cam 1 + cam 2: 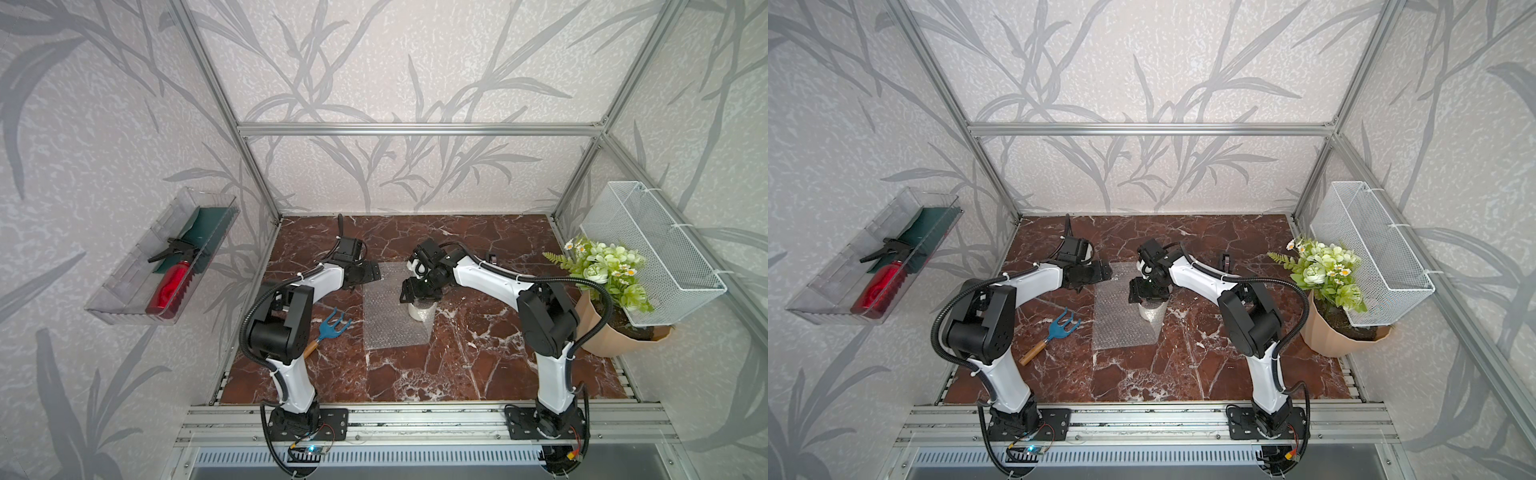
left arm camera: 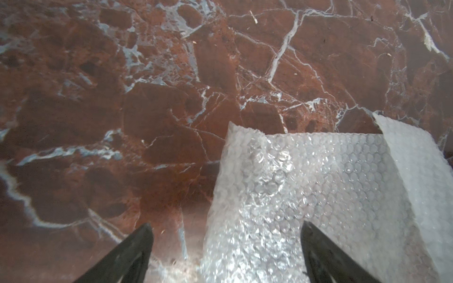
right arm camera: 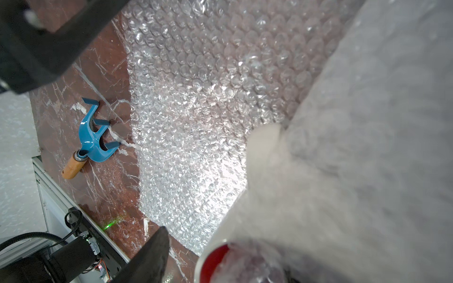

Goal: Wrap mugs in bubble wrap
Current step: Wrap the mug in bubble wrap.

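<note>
The near strip of the bench (image 1: 415, 374) lies bare across its width between the two arm bases, and the far right corner is bare too. The bubble wrap (image 1: 390, 324) covers the middle, and the mug (image 1: 422, 312) sits at its right edge under a raised flap of wrap. The right claw (image 1: 419, 296) hangs directly over the mug and blocks it from above. Its one visible finger (image 3: 149, 254) stands clear of the rim, with bare marble between. The left claw (image 2: 225, 229), jaws spread, sits over the wrap's far left corner. A hand rake (image 1: 332, 328) lies left of the wrap, beside the left arm. Between the mug and the flower pot (image 1: 602, 332) the bench is bare.
</note>
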Robot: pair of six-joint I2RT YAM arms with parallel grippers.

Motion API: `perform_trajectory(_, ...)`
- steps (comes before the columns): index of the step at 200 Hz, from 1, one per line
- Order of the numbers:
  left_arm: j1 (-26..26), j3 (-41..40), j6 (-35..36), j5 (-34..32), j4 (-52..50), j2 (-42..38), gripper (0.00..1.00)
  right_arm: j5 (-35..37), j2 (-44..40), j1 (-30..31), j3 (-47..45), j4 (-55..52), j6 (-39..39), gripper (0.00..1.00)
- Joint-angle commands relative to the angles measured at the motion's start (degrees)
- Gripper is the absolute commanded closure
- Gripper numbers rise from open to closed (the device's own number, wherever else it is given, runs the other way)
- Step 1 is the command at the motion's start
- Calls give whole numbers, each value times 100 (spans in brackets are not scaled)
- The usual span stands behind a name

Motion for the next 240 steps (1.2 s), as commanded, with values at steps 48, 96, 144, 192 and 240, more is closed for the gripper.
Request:
perform_trajectory(48,109,799,92,606,410,900,42,105,164,16,2,-302,59,30)
perform_trajectory(96,108,467,-114,1218,692,519,93,53,61,15,-47,-150,203,29)
perform_trajectory(144,35,-241,-384,1559,971,-641,100,-97,-94,-3,-143,63,395,29)
perform_trajectory(192,-329,-650,-541,1800,809,-1393,100,-247,-501,-76,-370,335,687,28)
perform_trajectory(240,-581,-941,-732,1856,822,-1807,100,-388,-1003,-210,-687,628,1056,26)
